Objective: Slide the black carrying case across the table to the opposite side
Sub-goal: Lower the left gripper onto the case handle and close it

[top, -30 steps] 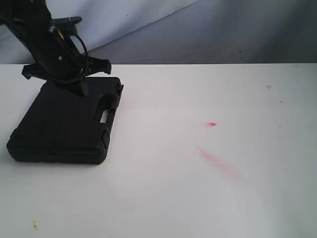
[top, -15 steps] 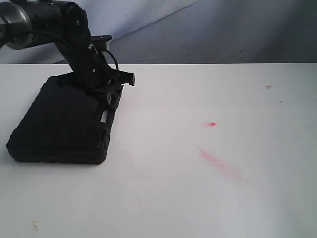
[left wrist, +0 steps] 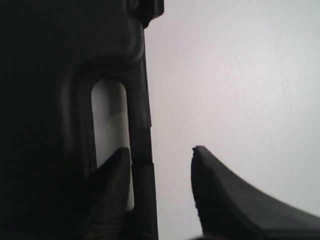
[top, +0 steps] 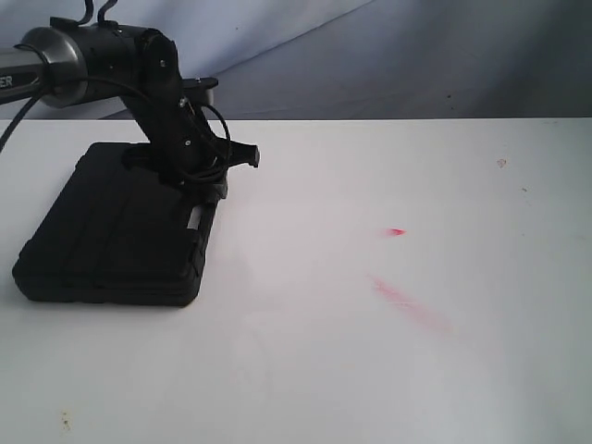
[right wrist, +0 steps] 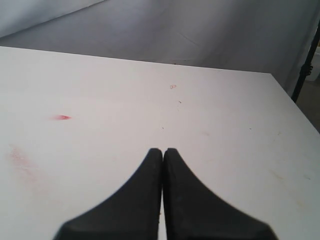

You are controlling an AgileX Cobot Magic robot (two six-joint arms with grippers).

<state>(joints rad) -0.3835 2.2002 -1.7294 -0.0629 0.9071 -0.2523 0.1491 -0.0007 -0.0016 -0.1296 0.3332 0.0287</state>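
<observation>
We see a white table, smooth and matte, with a black carrying case lying flat toward its far left corner, short of the far edge. The case is moulded hard plastic, rectangular with rounded corners, ribbed on the lid and finely pebbled near its handle. The handle side faces the middle of the table.

The left gripper stands at that handle with its jaws apart. One finger is still above the oval handle slot and the other is over bare table outside the case. The inner finger may be touching the handle bar, but the dark view leaves us unsure.

Between the case and the right edge we see only a small red spot, a faint pink smear and a tiny speck.

The right gripper hangs above the table with its tapered black fingers pressed together. Grey cloth hangs beyond the far edge.
</observation>
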